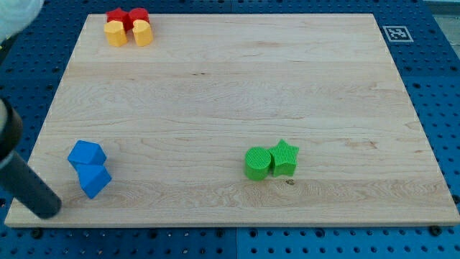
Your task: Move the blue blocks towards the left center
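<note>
At lower left of the frame, the dark rod enters from the left edge and slants down to the right; its tip (50, 210) rests on the board (237, 93) near the bottom-left corner. No claw is fitted, so no jaw state applies: the arm ends in the bare rod.

Task items: two blue blocks sit just right of the tip, apart from it.
- Upper blue block (86, 154): angular, many-sided outline.
- Lower blue block (94, 180): angular, touching the upper one at its lower right side.
Both lie in the lower left of the board, close to the left edge and below its mid-height.

Other items:
- Green cylinder (256, 162) and green star (284, 157): side by side and touching, lower centre-right of the board, cylinder on the left.
- Two red blocks (127, 15): at the top edge, upper left, touching one another; exact shape cannot be made out.
- Two yellow blocks (129, 33): directly below the reds and touching them, side by side.

A black-and-white marker (396, 33) sits off the board's upper right corner. The board lies on a blue perforated table (442, 101).
</note>
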Robot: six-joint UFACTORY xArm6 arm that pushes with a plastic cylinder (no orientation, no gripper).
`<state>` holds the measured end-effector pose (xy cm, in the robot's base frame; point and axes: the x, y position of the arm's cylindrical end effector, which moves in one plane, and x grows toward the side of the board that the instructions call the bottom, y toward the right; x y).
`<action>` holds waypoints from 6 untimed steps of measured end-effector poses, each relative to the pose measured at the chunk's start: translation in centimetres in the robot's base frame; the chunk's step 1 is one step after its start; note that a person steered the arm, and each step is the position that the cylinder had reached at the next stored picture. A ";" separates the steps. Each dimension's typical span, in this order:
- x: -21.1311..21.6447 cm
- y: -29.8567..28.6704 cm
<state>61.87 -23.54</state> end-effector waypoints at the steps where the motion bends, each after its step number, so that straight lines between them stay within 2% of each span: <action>1: -0.9 4.3; 3: -12.7 5.4; 4: -15.7 5.7; 5: -13.2 9.4; 6: -8.0 10.1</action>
